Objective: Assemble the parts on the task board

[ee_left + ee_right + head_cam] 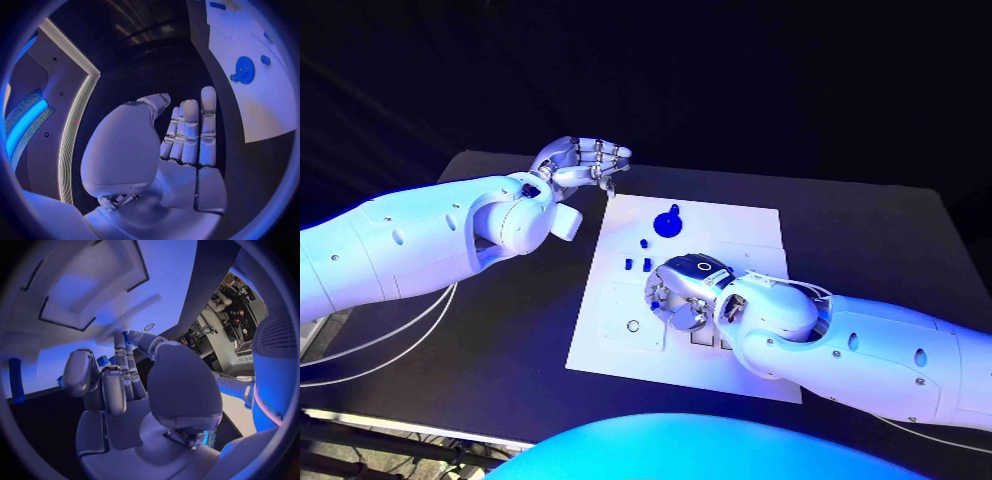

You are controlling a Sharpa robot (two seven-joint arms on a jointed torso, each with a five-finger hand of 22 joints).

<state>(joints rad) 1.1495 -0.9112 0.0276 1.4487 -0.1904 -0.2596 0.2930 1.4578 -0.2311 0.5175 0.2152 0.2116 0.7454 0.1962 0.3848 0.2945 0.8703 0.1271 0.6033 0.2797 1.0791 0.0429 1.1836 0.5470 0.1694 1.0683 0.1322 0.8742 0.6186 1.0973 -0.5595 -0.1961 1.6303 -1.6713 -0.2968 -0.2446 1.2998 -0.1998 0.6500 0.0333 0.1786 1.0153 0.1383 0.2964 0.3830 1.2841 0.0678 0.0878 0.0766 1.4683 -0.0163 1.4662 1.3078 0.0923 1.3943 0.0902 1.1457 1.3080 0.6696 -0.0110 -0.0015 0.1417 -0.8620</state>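
Observation:
The white task board (733, 225) lies mid-table, with a blue gear (669, 223) near its far edge and small blue parts (639, 264) below it. My right hand (684, 295) is low over the board's middle, fingers curled down toward it. In the right wrist view that hand (125, 385) reaches to the board (162, 305). A speck of blue (125, 334) shows at its fingertips, and I cannot tell if it is held. My left hand (581, 160) hovers off the board's far left corner. Its fingers (187, 135) are straight and hold nothing. The gear (244, 69) lies beyond them.
The black table (877, 230) surrounds the board on all sides. The board has recessed slots (708, 338) near its front, partly under my right arm. A blue peg (15, 380) stands at the board's edge in the right wrist view. White cables (387, 340) hang off the table's left side.

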